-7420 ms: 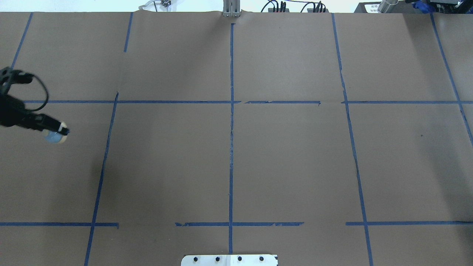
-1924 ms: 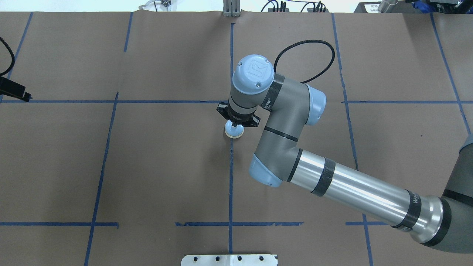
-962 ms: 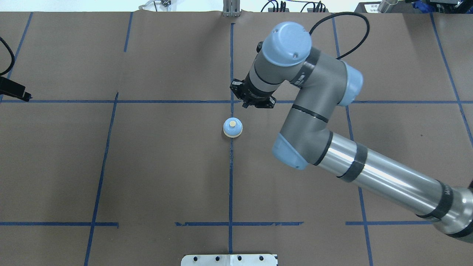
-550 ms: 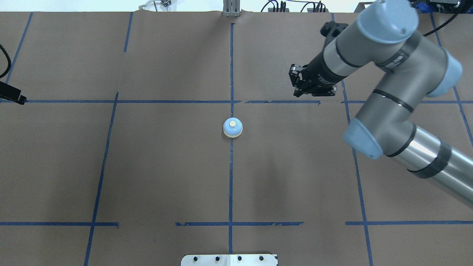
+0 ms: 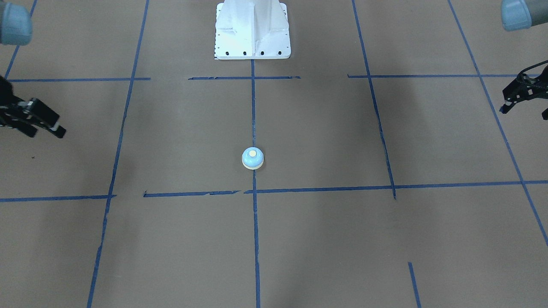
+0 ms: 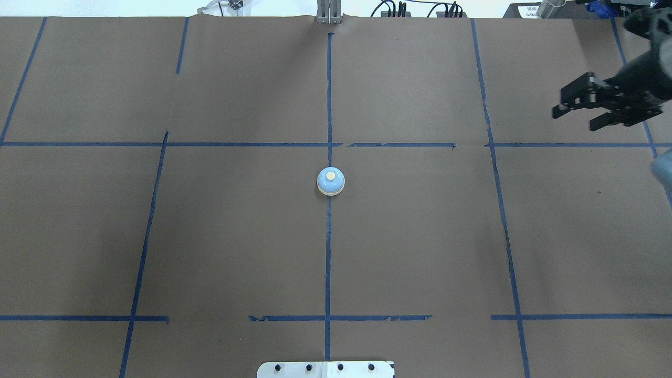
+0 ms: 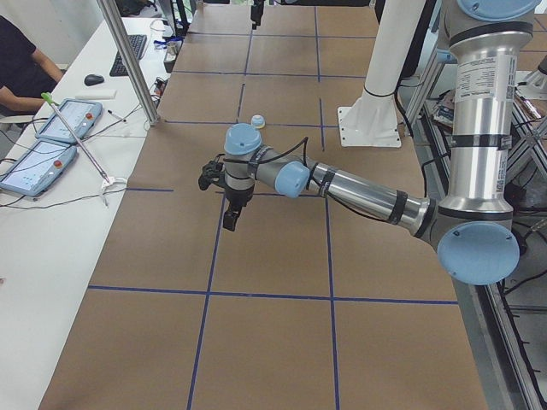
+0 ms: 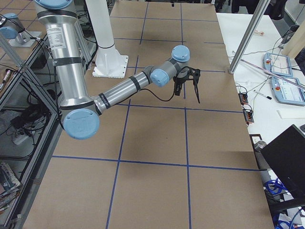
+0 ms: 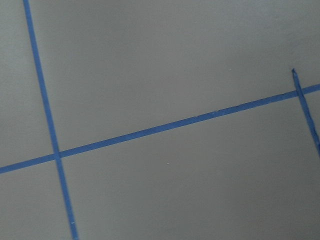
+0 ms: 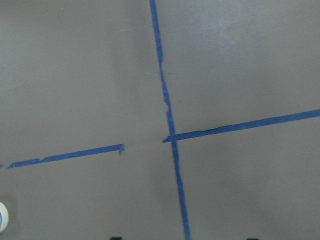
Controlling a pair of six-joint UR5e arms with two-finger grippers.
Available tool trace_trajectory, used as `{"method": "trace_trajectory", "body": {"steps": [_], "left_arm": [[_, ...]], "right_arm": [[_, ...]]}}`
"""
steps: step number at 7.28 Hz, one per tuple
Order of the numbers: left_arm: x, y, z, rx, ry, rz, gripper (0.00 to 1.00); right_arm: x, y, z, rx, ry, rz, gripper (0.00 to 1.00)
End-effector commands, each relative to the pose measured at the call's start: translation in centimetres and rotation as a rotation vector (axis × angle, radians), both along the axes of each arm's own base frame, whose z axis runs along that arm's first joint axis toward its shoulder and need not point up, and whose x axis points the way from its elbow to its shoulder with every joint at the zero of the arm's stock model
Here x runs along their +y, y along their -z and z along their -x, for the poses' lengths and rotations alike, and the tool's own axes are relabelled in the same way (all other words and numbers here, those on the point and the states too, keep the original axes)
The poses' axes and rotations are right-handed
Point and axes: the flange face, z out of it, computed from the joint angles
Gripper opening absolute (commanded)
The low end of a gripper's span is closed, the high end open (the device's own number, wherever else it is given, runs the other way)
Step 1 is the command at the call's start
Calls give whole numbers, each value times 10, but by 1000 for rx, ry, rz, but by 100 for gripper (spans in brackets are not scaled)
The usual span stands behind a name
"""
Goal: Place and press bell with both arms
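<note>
The light-blue bell (image 6: 331,181) with its cream button stands upright on the centre tape line, alone; it also shows in the front view (image 5: 252,158) and far off in the left side view (image 7: 257,122). My right gripper (image 6: 576,119) is open and empty, far to the bell's right near the table edge, and shows at the front view's left (image 5: 47,133). My left gripper (image 5: 523,113) is open and empty at the front view's right edge, far from the bell and out of the overhead view. A sliver of the bell (image 10: 2,221) shows in the right wrist view.
Brown paper with blue tape lines (image 6: 328,252) covers the table. The white pedestal base (image 5: 252,30) stands at the robot's side. Cables and plugs (image 6: 415,10) lie beyond the far edge. An operator's table with tablets (image 7: 51,137) runs along the far side.
The right arm, which was down over the bell, has lifted and swung away to the right edge. The bell stays put in the centre. The left gripper has left the overhead view.
</note>
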Motion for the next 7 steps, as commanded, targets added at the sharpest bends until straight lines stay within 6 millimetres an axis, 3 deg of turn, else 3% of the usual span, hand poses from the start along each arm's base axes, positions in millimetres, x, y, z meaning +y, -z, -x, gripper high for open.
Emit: {"method": "trace_trajectory", "body": {"steps": [1, 3, 4, 6, 7], "left_arm": [[22, -31, 60, -36, 3, -36, 100], [43, -56, 93, 25, -62, -9, 100], [49, -68, 100, 23, -90, 7, 100], [57, -117, 105, 28, -91, 123, 100], [65, -155, 105, 43, -88, 204, 100]], "right_arm": [[38, -93, -88, 68, 57, -86, 100], [83, -148, -129, 125, 113, -142, 100], [101, -172, -134, 180, 194, -205, 100], [117, -188, -139, 213, 252, -245, 100], [121, -190, -139, 210, 273, -262, 100]]}}
